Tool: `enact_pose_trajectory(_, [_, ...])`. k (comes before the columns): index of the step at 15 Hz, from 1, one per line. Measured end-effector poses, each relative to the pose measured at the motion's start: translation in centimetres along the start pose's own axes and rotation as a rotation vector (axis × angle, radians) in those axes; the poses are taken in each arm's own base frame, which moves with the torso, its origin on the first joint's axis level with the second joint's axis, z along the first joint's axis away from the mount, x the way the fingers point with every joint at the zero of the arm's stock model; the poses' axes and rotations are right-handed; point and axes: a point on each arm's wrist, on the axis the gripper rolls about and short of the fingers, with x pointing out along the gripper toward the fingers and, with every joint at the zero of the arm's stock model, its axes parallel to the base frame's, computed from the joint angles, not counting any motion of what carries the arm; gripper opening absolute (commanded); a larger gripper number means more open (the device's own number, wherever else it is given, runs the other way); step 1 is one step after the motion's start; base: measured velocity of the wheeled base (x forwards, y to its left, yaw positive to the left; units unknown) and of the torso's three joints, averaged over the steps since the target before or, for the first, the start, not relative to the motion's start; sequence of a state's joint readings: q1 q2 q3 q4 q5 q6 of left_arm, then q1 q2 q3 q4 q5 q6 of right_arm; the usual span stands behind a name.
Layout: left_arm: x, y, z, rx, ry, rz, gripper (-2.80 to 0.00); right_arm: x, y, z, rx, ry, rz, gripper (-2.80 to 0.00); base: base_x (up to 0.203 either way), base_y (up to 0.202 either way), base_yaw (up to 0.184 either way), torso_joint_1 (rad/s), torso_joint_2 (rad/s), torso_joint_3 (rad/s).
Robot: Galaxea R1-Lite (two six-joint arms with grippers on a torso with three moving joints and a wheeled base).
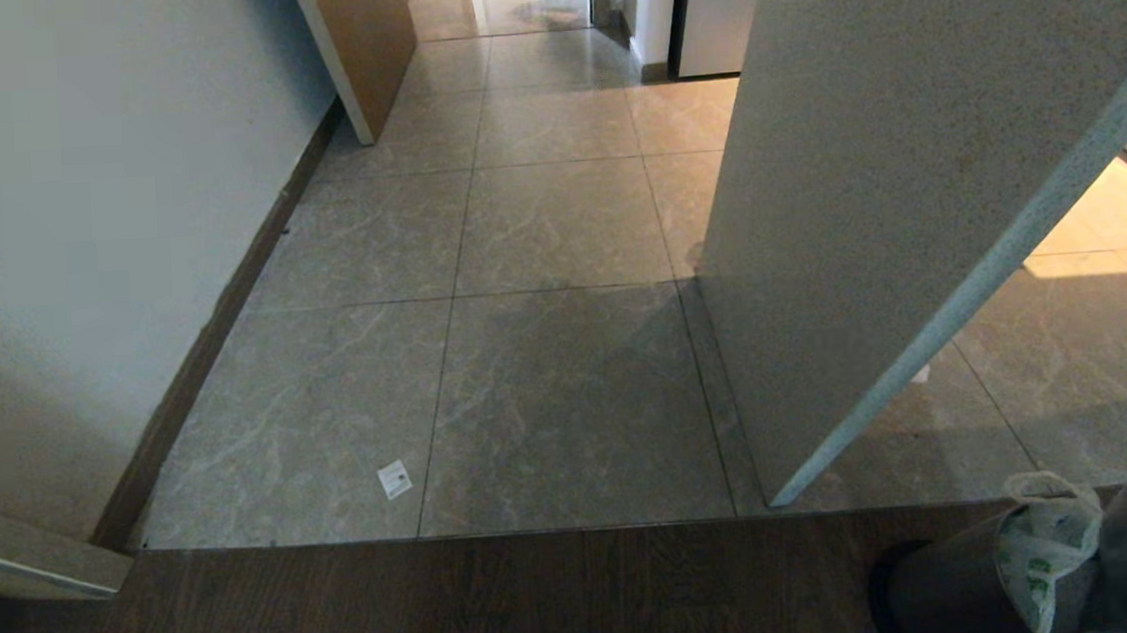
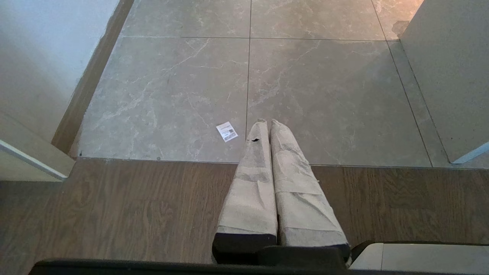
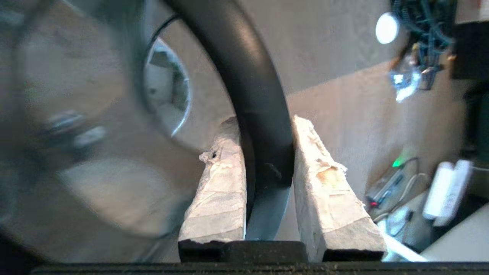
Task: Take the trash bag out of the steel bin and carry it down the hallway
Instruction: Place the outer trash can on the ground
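Head view, floor: glossy beige marbled tiles of the hallway (image 1: pixel 559 230) fill the middle and top of the frame; dark wood planks (image 1: pixel 443 603) run along the bottom edge.
Head view, walls: plain white wall (image 1: pixel 87 235) on the left with a dark skirting; a pale speckled slab (image 1: pixel 885 193) juts in from the upper right.
Head view, paper: small flat white paper scrap (image 1: pixel 395 479) lies on a tile at lower centre-left.
Head view, bin: small round dark brushed-metal steel bin (image 1: pixel 944 591) with black rim sits in the bottom right corner.
Head view, bag: thin white translucent trash bag with green leaf prints (image 1: pixel 1043 547) hangs over the bin's rim, its loop handle standing above it.
Left wrist view, left gripper (image 2: pixel 266 123): cloth-wrapped fingers pressed together, holding nothing, over the line between wood and tile; the paper scrap (image 2: pixel 227 131) lies just beside the tips in this frame.
Right wrist view, right gripper (image 3: pixel 263 122): the two wrapped fingers (image 3: pixel 221 183) pinch the bin's curved black rim (image 3: pixel 248 84), one finger on each side; the picture is blurred.
Right wrist view, bag: a pale patch with green shows inside the rim at upper left; I cannot tell more.
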State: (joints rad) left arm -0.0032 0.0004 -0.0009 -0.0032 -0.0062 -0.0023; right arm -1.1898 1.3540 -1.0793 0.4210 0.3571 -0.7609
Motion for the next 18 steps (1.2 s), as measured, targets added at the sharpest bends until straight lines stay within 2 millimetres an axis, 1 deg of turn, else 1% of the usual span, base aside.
enact_pose_trajectory(3, [0.0,0.0,0.0,0.0,-0.001,0.0,-2.8,-0.5,-1.0,-0.2,0.029,0.004,-0.023,-2.8,0.0,0.0,0.0,0.0,0.0,0.0])
enact_pose_trajectory(6, [0.0,0.0,0.0,0.0,0.0,0.0,-2.8,0.1,-2.4,-0.7,0.062,0.021,-0.038,-2.8,0.0,0.0,0.0,0.0,0.0,0.0])
enact_pose_trajectory(8, [0.0,0.0,0.0,0.0,0.0,0.0,-2.8,1.0,-3.9,-1.3,0.096,0.036,-0.043,-2.8,0.0,0.0,0.0,0.0,0.0,0.0])
enact_pose_trajectory(13, [0.0,0.0,0.0,0.0,0.001,0.0,-2.8,3.4,-8.7,-2.9,0.177,0.03,-0.038,-2.8,0.0,0.0,0.0,0.0,0.0,0.0])
enact_pose_trajectory(16, [0.0,0.0,0.0,0.0,0.0,0.0,-2.8,5.2,-11.1,-4.9,0.231,0.037,-0.028,-2.8,0.0,0.0,0.0,0.0,0.0,0.0])
enact_pose_trajectory(18, [0.0,0.0,0.0,0.0,0.0,0.0,-2.8,6.6,-12.3,-6.4,0.26,0.039,-0.019,-2.8,0.0,0.0,0.0,0.0,0.0,0.0])
